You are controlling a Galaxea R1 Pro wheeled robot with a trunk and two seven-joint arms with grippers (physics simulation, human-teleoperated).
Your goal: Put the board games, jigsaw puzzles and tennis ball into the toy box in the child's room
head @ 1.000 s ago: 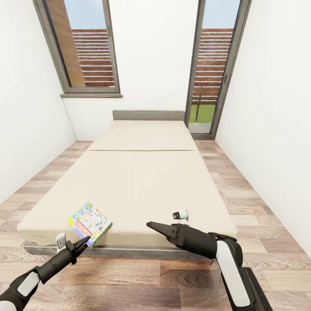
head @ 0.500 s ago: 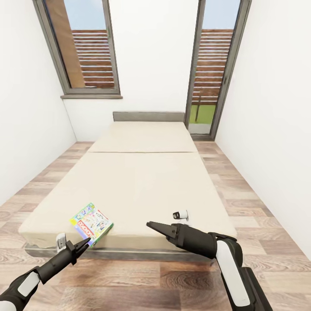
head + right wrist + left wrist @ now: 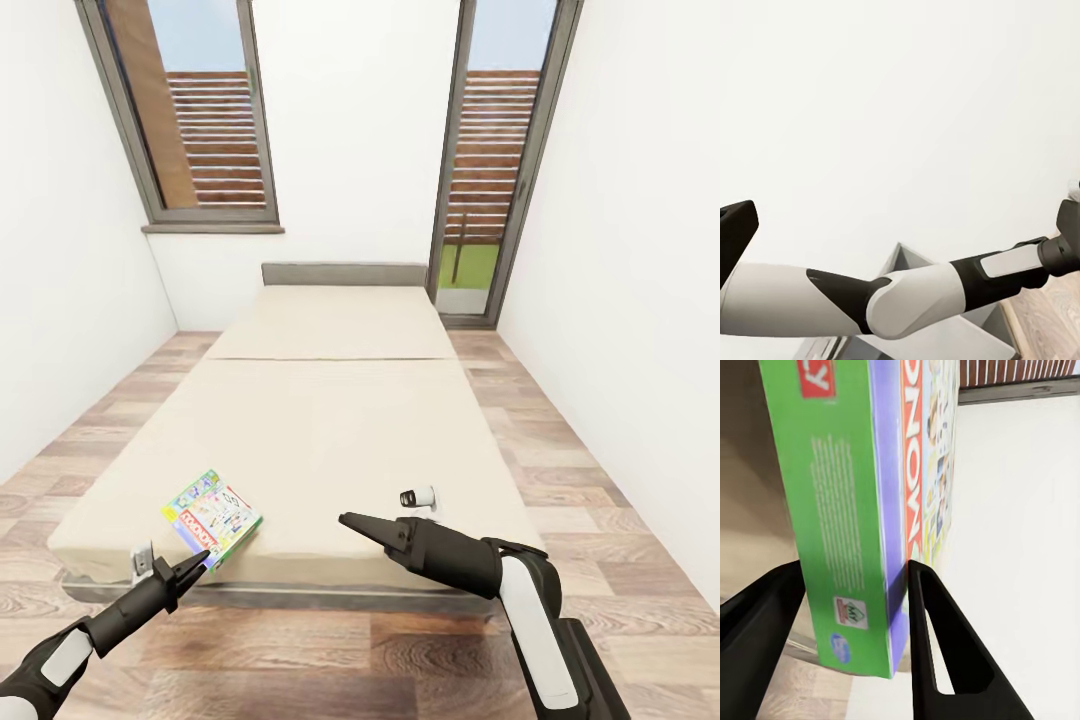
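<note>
A green-bordered board game (image 3: 210, 517) with a red logo is at the near left corner of the cream bed (image 3: 330, 420). My left gripper (image 3: 192, 562) is shut on the box's near edge. In the left wrist view the two black fingers (image 3: 937, 645) press on either side of the board game (image 3: 847, 510), which stands on edge between them. My right gripper (image 3: 348, 520) hovers over the bed's near edge, to the right of the game, open and holding nothing. One of its fingers (image 3: 735, 225) shows at the side of the right wrist view.
The bed has a grey headboard (image 3: 344, 273) against the far wall. A window (image 3: 200, 120) and a glass door (image 3: 495, 160) show brown shutters outside. White walls stand on both sides, with wood-plank floor (image 3: 590, 470) running along each side of the bed.
The whole picture has shifted slightly, with the bed sliding down and away, so the camera has moved. The board game stays in my left gripper. The right arm holds its pose.
</note>
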